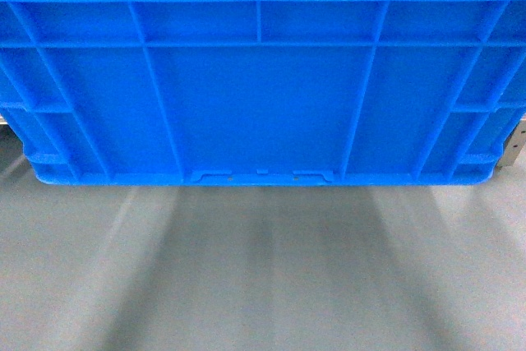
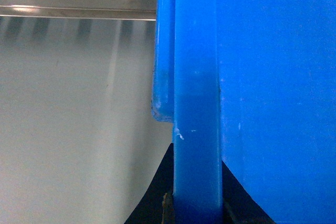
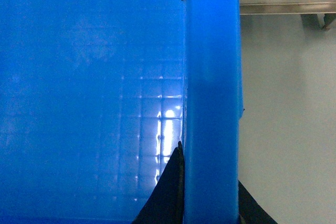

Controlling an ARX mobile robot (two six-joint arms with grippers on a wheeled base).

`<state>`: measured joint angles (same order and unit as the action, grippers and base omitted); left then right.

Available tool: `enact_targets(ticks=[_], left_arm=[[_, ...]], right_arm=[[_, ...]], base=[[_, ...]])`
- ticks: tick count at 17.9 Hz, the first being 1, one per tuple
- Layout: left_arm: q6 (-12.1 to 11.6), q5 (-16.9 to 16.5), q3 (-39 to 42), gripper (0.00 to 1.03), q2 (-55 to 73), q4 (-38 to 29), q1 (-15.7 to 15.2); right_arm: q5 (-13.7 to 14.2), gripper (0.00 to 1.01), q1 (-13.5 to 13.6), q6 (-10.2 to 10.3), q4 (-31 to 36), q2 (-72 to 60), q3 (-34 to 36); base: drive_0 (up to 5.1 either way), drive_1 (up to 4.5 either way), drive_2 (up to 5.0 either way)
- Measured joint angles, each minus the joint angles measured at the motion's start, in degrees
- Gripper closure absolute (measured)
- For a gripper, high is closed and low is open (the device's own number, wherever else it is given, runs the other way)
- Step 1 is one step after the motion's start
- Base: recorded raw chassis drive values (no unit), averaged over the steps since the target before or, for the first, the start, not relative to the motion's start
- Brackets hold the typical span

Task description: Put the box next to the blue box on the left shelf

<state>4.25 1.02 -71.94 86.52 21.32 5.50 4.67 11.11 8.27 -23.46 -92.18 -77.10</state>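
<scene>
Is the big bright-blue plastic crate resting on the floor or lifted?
Lifted. In the head view the bright-blue plastic crate hangs with bare grey floor below its bottom edge, which touches nothing.

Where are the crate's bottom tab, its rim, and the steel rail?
crate (image 1: 261, 176), head view: notched tab at the middle of its bottom edge.
rim (image 3: 212, 103), right wrist view: thick rim edge running vertically.
steel rail (image 2: 79, 1), left wrist view: flat face of the horizontal bar.

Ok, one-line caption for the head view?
Large bright-blue ribbed plastic crate fills the upper frame, notched tab at its bottom edge, above a grey floor.
</scene>
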Motion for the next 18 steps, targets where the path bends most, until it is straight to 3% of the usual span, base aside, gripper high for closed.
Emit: enact_targets(ticks=[18], left_arm=[[0.0,0.0,0.0,0.97,-0.1,0.0,0.0]], right_arm=[[0.0,0.93,0.0,0.0,0.1,0.1,0.0]], base=[[0.0,0.00,0.0]])
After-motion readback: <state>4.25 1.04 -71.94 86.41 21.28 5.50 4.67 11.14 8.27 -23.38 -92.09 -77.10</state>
